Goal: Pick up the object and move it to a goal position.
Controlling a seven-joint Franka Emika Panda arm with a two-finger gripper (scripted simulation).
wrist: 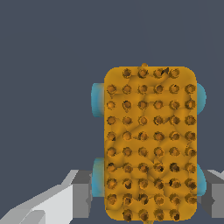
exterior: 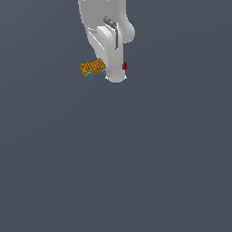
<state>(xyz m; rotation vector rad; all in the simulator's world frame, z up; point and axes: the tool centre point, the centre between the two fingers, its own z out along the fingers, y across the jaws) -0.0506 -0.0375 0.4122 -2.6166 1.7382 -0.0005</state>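
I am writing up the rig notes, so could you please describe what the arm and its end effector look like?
The arm is smooth, glossy white with rounded links and a small grey fitting near its wrist. A tiny red mark shows on its lower side. In the wrist view, the end effector has blocky fingers in white and grey. No cables show.

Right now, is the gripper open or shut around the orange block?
Open. In the wrist view the gripper has a finger on each side of the orange block, flanking its wheels; actual contact cannot be judged.
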